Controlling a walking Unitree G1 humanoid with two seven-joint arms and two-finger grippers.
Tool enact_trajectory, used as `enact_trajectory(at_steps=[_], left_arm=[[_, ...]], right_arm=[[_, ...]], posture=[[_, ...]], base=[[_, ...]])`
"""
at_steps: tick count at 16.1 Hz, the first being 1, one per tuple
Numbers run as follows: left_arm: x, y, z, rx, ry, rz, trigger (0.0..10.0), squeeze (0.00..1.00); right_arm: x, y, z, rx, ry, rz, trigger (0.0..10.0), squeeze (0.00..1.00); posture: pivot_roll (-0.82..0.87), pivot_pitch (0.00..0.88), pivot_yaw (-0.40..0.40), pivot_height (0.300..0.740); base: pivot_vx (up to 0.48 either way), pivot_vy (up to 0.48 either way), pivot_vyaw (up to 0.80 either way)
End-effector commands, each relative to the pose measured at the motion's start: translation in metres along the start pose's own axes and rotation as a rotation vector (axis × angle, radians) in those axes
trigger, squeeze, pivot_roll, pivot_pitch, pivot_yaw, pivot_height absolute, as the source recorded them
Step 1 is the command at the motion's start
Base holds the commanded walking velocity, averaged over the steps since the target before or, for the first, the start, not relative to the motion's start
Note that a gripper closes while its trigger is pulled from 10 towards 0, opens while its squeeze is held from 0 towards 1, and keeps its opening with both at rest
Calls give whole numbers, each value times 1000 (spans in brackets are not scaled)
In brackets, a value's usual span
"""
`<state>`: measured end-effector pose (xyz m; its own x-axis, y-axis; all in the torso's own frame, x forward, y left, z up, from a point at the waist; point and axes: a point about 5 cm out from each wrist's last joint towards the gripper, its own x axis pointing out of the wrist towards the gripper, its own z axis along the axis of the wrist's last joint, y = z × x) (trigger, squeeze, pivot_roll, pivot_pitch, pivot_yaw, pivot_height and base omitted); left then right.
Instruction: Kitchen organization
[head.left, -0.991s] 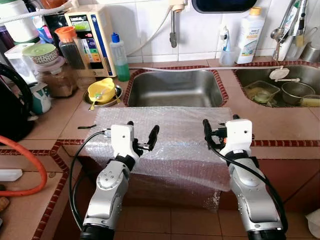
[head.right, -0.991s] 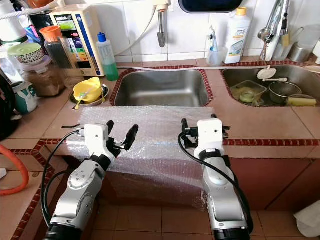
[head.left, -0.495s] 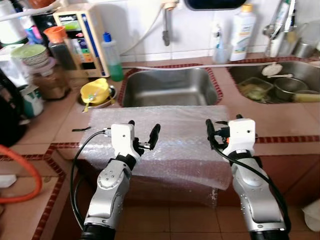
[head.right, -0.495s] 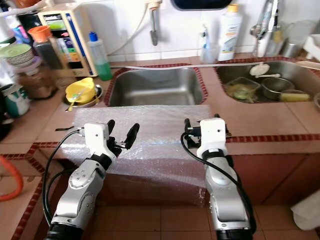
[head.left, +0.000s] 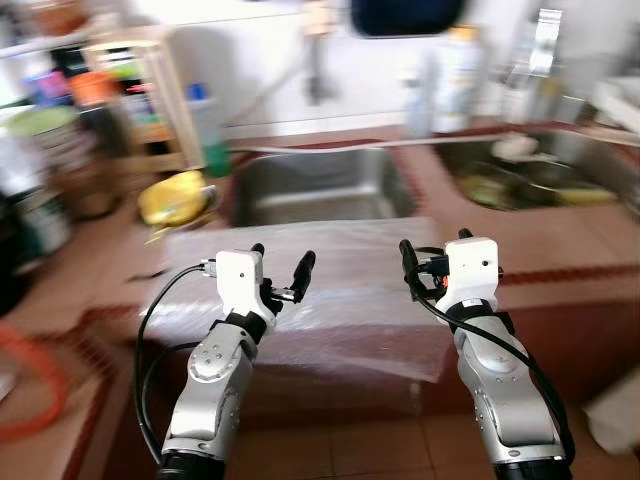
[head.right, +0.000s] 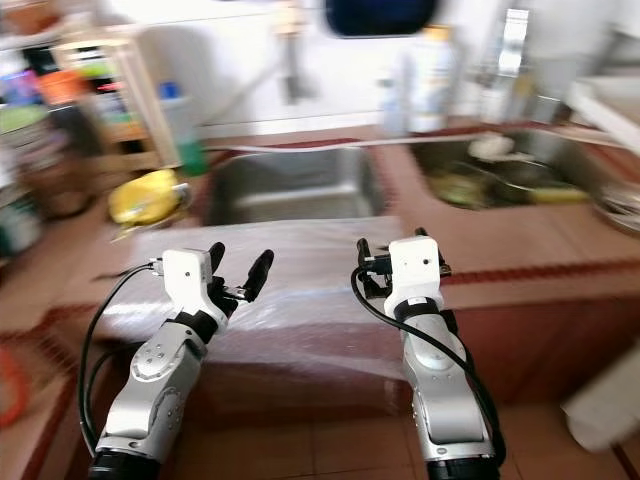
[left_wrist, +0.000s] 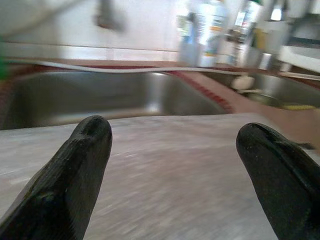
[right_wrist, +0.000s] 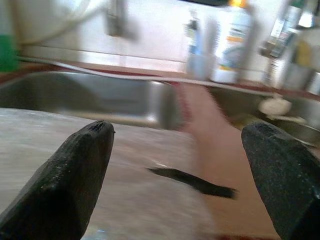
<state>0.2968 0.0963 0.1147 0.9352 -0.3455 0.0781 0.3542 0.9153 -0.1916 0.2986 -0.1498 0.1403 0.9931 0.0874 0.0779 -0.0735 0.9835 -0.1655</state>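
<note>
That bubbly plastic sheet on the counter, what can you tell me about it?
The bubble wrap sheet is clear, dimpled plastic, spread flat on the tiled counter in front of the empty steel sink. Its front part hangs over the counter edge toward the floor. The left gripper and right gripper are both open above its near edge, holding nothing.

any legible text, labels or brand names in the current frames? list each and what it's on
No text can be read; all four views are motion-blurred.
White bottle behind the sinks: label with blue and orange patches, wording too blurred.
Boxy appliance at the counter's left: coloured panel, markings too blurred.
Green bottle with blue cap: no legible label.
Left gripper and right gripper: white housings, no visible markings.
</note>
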Motion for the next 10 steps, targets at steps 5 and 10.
enact_trajectory(at_steps=[5,10], left_arm=[[-2,1,4,15,-11,-6,10000,0],[-4,2,4,19,-7,-11,10000,0]], right_arm=[[1,3,4,3,-13,7,10000,0],[2,6,7,-7,-27,34,10000,0]], posture=[[-307,15,111,740],[-301,13,113,740]], base=[[274,0,0],[296,0,0]])
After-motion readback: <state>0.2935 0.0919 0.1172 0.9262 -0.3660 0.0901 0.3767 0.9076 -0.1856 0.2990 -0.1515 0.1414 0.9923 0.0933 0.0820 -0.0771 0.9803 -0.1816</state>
